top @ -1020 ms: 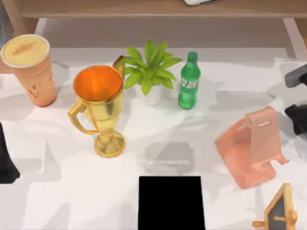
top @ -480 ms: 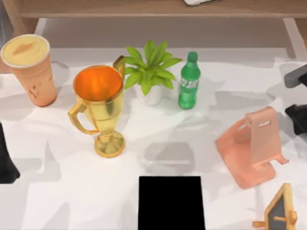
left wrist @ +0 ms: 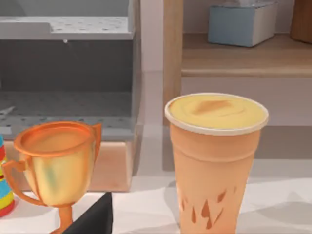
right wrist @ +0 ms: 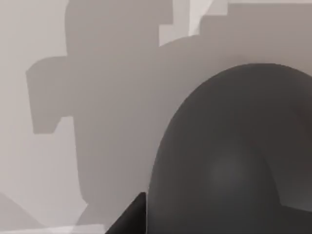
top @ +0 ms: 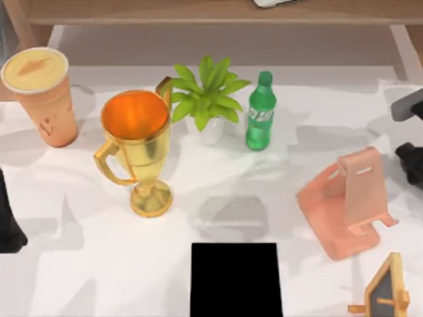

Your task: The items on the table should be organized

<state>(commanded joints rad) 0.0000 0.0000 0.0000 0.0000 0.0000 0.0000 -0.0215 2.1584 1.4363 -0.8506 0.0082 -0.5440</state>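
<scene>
Up close, the right gripper (top: 411,135) sits at the surface's (top: 99,264) right edge, directly over the dark grey mouse (right wrist: 229,156); whether its fingers are open or closed, I cannot tell. Far left, the left gripper (top: 8,218) waits, finger state likewise unclear. Back left stands the peach cup (top: 41,92), near the gold trophy (top: 137,148).

Gold trophy (top: 137,146), potted plant (top: 207,99), green bottle (top: 260,112), pink stand (top: 347,201).
</scene>
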